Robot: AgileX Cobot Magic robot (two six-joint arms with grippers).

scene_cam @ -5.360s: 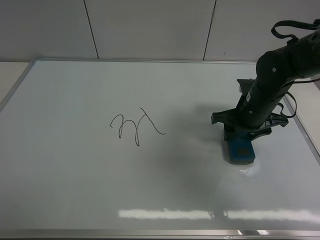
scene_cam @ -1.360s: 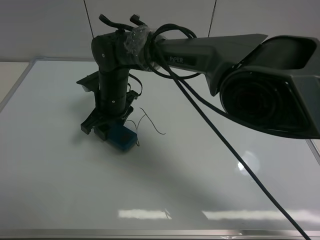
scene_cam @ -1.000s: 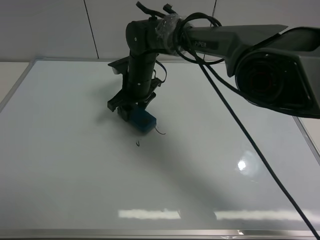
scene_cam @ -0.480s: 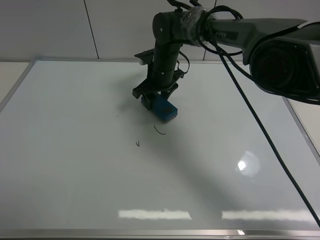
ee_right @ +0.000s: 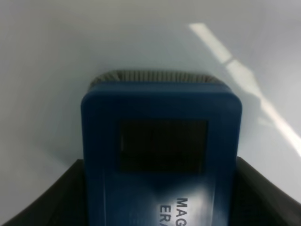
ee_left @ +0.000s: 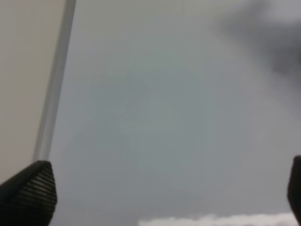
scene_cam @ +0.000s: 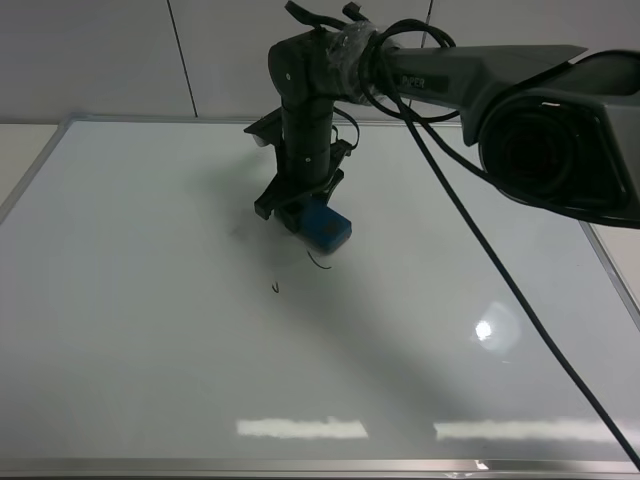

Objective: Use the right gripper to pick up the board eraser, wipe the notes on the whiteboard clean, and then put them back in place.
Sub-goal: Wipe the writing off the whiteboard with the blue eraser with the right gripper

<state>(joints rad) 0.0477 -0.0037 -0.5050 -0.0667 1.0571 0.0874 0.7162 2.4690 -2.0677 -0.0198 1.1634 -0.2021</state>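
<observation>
A large glossy white whiteboard with a thin silver-grey metal frame fills the high camera's view. My dark grey-black jointed right arm reaches across the board from the right, black cables trailing, to a spot just left of the middle in its upper half.

At the arm's tip, my black two-fingered right gripper is clamped on the small teal-blue rectangular board eraser. The jaws are drawn in tight against its two long sides. The wrist camera shows a black finger on either side of the block. The eraser's free end, with a dark square patch on top and a strip of grey felt beneath, juts out beyond the fingertips. From above, the eraser sits low at the board's surface.

My black left gripper hangs over the board near the frame, its jaws spread wide and holding nothing.

The notes, thin black marker strokes, lie just below the eraser: a small hook near its lower edge, and a smaller tick apart to the lower left.
</observation>
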